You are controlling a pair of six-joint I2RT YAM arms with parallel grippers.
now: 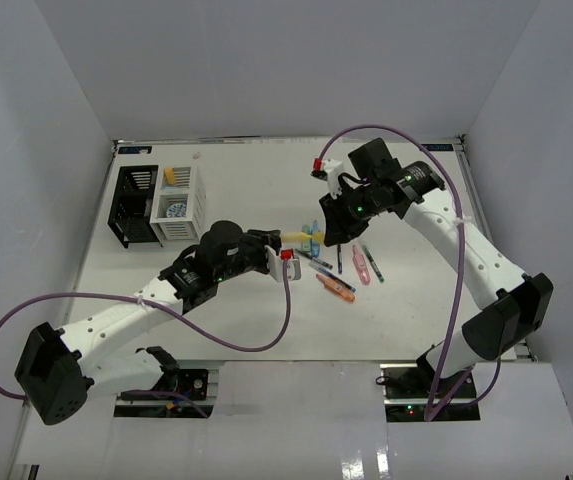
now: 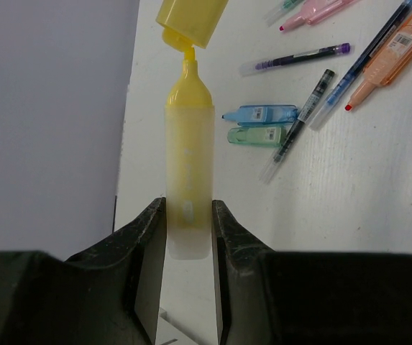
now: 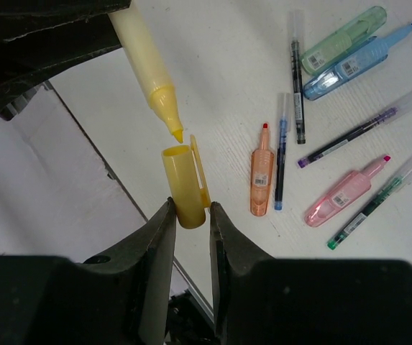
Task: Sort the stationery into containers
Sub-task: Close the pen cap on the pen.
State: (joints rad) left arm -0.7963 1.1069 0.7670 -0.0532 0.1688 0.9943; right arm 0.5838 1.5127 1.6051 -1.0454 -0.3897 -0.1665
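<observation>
Plenty of loose stuff right by the action. A stubby see-through green highlighter (image 3: 342,39) and a matching blue highlighter (image 3: 349,68) lie side by side, with an orange marker (image 3: 262,172), a pink marker (image 3: 346,190) and several thin clear-barrelled pens (image 3: 296,86) scattered mid-tabletop (image 1: 246,180).

The black slatted organizer (image 1: 118,215) and white slatted organizer (image 1: 198,205) stand side by side near the far-left wall, well apart from that pile, with bare white surface between.

The left pincer (image 2: 188,215) is clenched on the pale barrel of an uncapped yellow plastic highlighter (image 2: 188,151), on the organizer side of the pile. The right pincer (image 3: 190,212) is pinching the yellow clip cap (image 3: 182,183), whose mouth sits just short of the tip without touching it.
</observation>
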